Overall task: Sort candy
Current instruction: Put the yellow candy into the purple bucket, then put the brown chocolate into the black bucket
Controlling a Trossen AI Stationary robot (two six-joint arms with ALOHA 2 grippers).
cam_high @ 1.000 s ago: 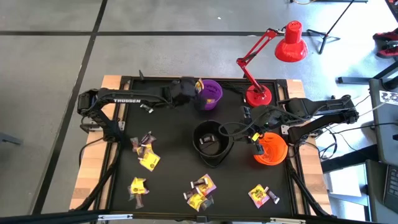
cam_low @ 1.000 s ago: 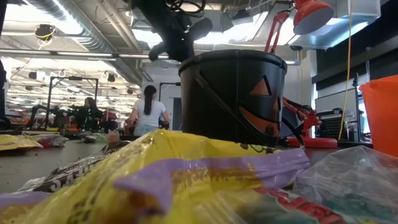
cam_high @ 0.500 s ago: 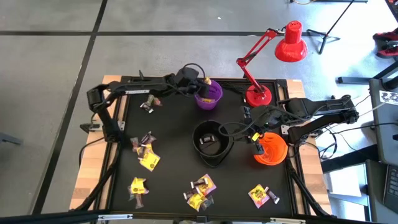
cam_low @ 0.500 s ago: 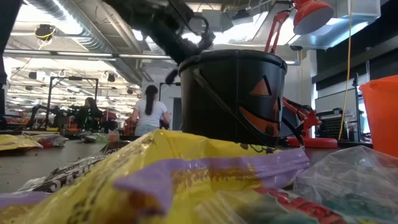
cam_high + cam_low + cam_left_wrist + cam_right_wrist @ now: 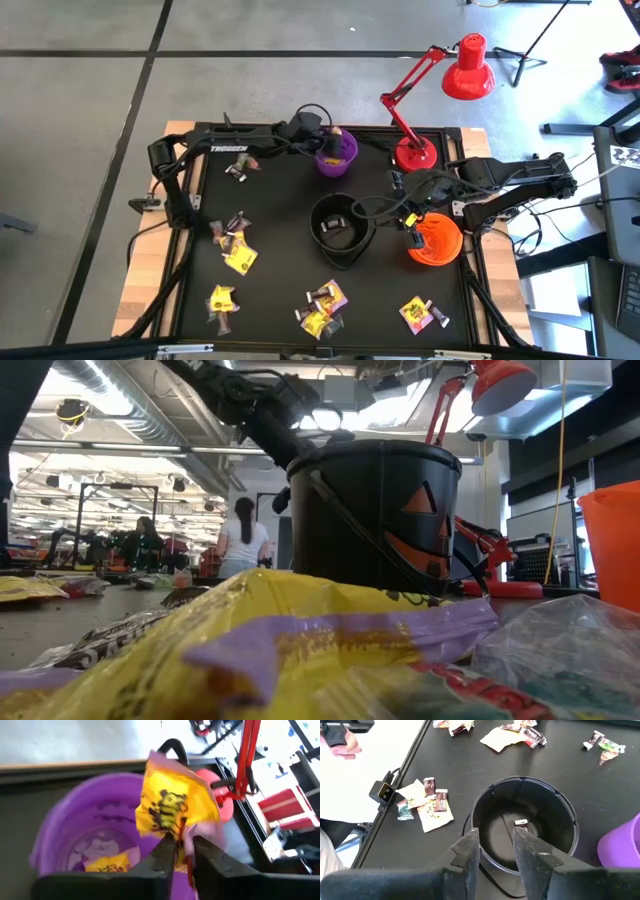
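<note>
**Yellow candy held over the purple bowl**

The left claw (image 5: 181,851) is clamped on a yellow candy packet (image 5: 172,805), pinching its lower edge and holding it above the purple bowl (image 5: 80,820), which already has a yellow piece inside. The right claw (image 5: 496,851) hangs with fingers apart above the black bowl (image 5: 555,812), where 1 small piece lies; the orange bowl (image 5: 437,240) sits beside it. The remaining candy (image 5: 238,258) lies in loose clusters along the front and left of the tabletop (image 5: 280,205).

The packets look light, thin and crinkly, so they will likely flex and may slip. Pinching a flat wrapper edge or seam seems the surest hold, taking 1 piece clear of its neighbours
</note>
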